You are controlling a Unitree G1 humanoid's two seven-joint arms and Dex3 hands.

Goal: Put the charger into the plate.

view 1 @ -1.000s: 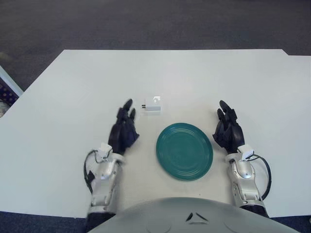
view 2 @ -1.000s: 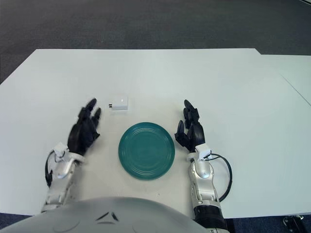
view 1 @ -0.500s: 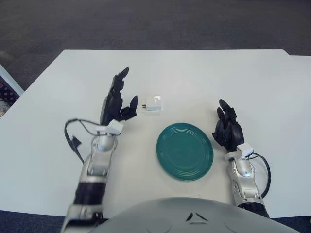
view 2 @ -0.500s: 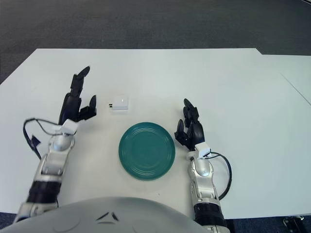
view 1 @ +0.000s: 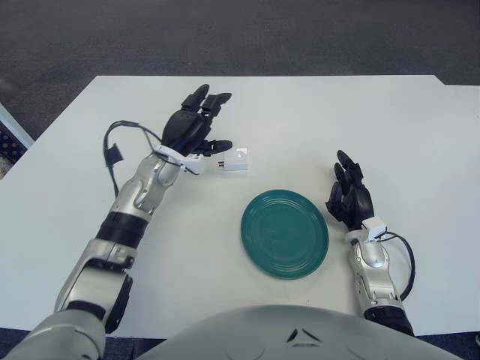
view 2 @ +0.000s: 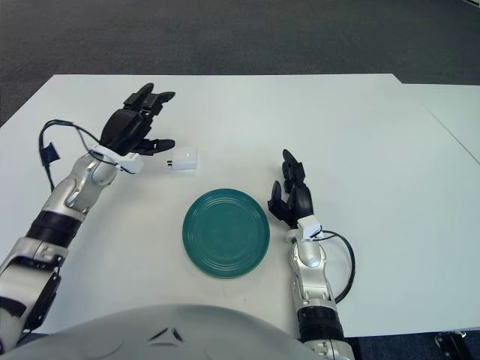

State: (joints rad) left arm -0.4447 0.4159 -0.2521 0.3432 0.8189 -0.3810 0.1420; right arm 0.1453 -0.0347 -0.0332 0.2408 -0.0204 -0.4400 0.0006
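A small white cube-shaped plastic charger (view 1: 238,160) is seen lying on the flat white table (view 1: 90,195), its metal prongs pointed toward the robot's left. The black three-fingered left hand (view 1: 195,129) is held just to the left of the charger and slightly farther from the robot, with its palm turned toward the charger. Its fingers (view 1: 211,103) are spread wide and nothing is gripped; the thumb (view 1: 218,145) is stretched out so that its tip shows right at the charger's prong side, though contact cannot be made out. The left forearm is extended across the table from the lower left, with a black cable looped beside the wrist.

A round dark-teal ridged plate (view 1: 285,233) is set on the table nearer the robot than the charger and a little to its right, apart from it, with nothing inside it. The black three-fingered right hand (view 1: 349,196) is shown just beside the plate's right edge, fingers loosely extended upward and holding nothing.

Beyond the table's far edge, a dark grey carpeted floor (view 1: 240,34) is visible. The table's far left corner is cut at an angle.
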